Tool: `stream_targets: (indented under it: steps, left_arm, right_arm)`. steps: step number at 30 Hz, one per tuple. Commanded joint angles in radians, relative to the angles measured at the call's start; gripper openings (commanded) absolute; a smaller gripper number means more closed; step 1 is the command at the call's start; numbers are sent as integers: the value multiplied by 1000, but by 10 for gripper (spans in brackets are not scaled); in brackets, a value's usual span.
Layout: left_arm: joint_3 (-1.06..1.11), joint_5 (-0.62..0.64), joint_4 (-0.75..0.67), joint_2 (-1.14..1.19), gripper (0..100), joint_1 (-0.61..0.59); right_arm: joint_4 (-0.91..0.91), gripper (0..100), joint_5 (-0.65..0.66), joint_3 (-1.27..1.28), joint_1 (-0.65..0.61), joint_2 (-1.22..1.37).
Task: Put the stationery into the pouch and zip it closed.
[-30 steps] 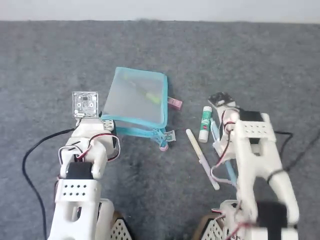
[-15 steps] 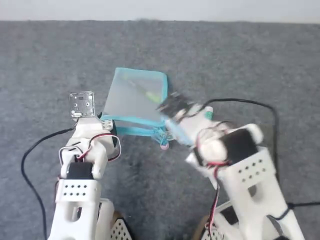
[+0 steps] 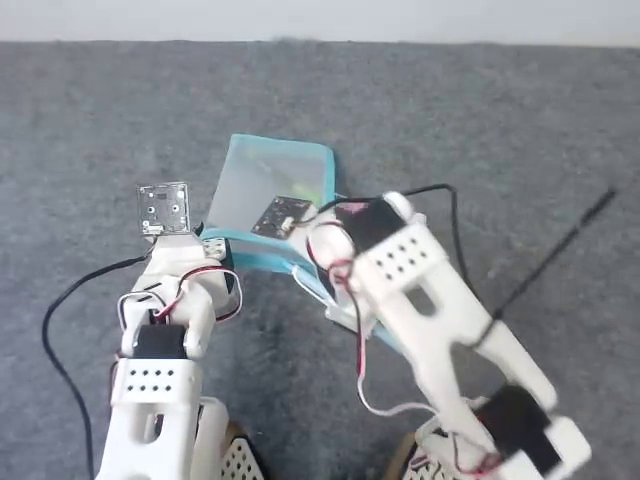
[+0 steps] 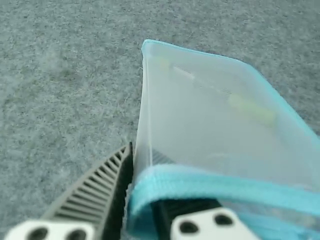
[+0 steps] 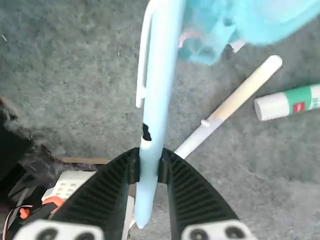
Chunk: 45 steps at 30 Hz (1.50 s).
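While the high view is being read from its left side, the left gripper (image 3: 217,244) is being held at the near left corner of the translucent, turquoise-edged zip pouch (image 3: 270,190). This pouch is being held with its near edge raised above the grey carpeted table (image 3: 500,120), just above the middle of the frame. In the left wrist view, the pouch's turquoise zip edge (image 4: 210,182) is being pinched between the left gripper's dark ribbed fingers (image 4: 100,185), one on either side of the fabric. A yellow-green stick-like item (image 4: 252,110) is being shown dimly through the pouch's clear wall. Right of centre in the high view, the white right arm is being held across the pouch's near right corner. In the right wrist view, a pale blue plastic pen with a white clip (image 5: 157,75) is being clamped tightly by the right gripper (image 5: 149,167), its far end lying against the pouch's turquoise edge. Beyond it, a slender cream-and-white pen (image 5: 240,95) and a white glue stick with a green band (image 5: 287,102) are being left on the carpet, close together.
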Motion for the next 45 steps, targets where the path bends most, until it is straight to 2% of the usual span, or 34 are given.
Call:
stream_targets:
  steps: [1, 12, 22, 27, 29, 34, 45]
  left_arm:
    - [-12, -8, -34, -9, 12, 2]
    - [-10, -15, -31, -9, 12, 31]
    - [12, -51, -31, -11, 12, 129]
    - [12, -51, -31, -11, 12, 130]
    - [12, -51, -31, -11, 12, 130]
    - [12, -51, -31, -9, 12, 123]
    - [12, -51, -31, -9, 12, 120]
  right_arm:
    - [38, 8, -57, -140, -1, 82]
    - [36, 8, -118, -379, -1, 131]
    - [-25, 8, -206, -680, -5, 398]
    - [-36, 16, -259, -842, -1, 483]
    - [-33, 50, -267, -876, -1, 499]
    - [-22, 192, -258, -882, 1, 493]
    - [36, 173, -199, -793, 107, 211]
